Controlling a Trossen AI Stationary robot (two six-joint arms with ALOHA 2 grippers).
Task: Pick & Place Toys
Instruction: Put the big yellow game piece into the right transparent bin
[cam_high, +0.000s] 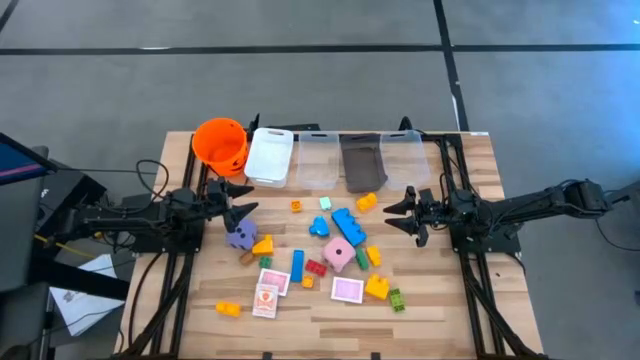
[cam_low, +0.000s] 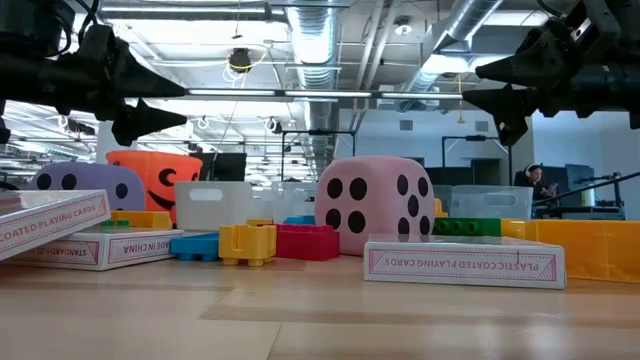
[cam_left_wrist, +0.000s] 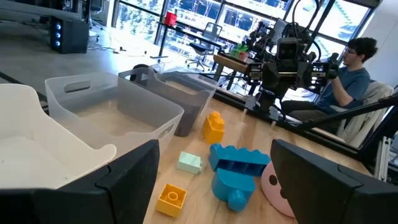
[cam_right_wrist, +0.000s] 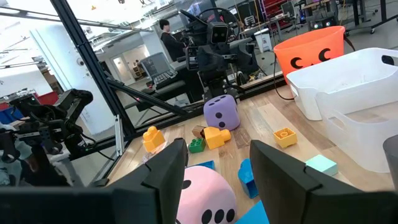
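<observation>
Tabletop toys (cam_high: 330, 250) lie between both raised, seemingly empty end effectors.

Robotics lab / open industrial workspace: exposed ducts and pipes (cam_low: 330, 40) across the ceiling, grey carpet-tile floor (cam_high: 300, 80) around a wooden bench table (cam_high: 330, 310). Black metal frame rails (cam_right_wrist: 93, 68) carry the arms, with more robot rigs and cabled workstations (cam_left_wrist: 286, 56) beyond. A person (cam_left_wrist: 351, 74) sits at a desk in the back, next to big glass windows (cam_left_wrist: 205, 12).
</observation>
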